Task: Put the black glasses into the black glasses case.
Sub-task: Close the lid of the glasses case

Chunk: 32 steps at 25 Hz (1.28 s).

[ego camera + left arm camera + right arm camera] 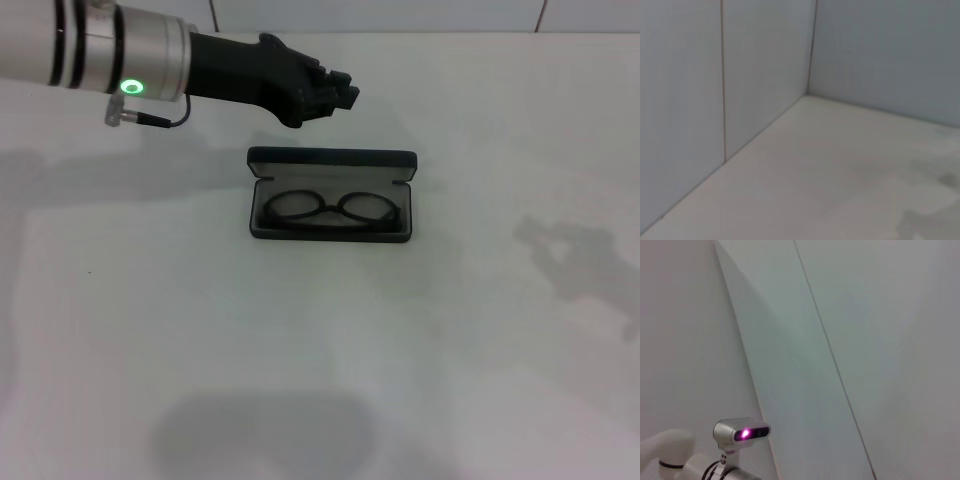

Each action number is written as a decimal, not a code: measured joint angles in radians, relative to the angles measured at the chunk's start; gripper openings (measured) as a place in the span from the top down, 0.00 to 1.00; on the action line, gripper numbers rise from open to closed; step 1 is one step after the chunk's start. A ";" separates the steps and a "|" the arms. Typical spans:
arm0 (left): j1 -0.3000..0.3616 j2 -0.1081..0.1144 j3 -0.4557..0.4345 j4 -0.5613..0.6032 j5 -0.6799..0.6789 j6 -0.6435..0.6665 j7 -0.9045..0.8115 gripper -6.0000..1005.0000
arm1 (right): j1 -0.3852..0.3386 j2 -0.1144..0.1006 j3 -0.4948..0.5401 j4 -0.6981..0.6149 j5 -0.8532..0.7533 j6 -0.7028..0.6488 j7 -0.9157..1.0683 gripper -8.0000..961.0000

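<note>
Black glasses (330,211) inside black glasses case (331,161): head view only.

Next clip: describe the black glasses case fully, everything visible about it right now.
The black glasses case is a rectangular hinged box with rounded corners and a grey inner lining. It lies open on the white table, its lid raised along the far edge. The black glasses lie folded inside, lenses side by side. The left tool hovers beyond the lid, apart from it; nothing else touches the case.
</note>
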 joint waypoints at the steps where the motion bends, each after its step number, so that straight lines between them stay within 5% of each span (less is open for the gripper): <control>1: -0.004 -0.004 0.000 -0.003 0.015 -0.010 -0.002 0.82 | 0.007 0.000 0.000 0.011 -0.001 0.004 -0.003 0.84; 13: -0.014 -0.055 0.002 -0.010 0.145 -0.082 -0.011 0.81 | 0.078 0.000 -0.008 0.087 -0.029 0.037 -0.021 0.83; 32: -0.024 -0.077 0.050 -0.016 0.172 -0.143 -0.013 0.80 | 0.080 0.000 -0.007 0.097 -0.032 0.051 -0.024 0.82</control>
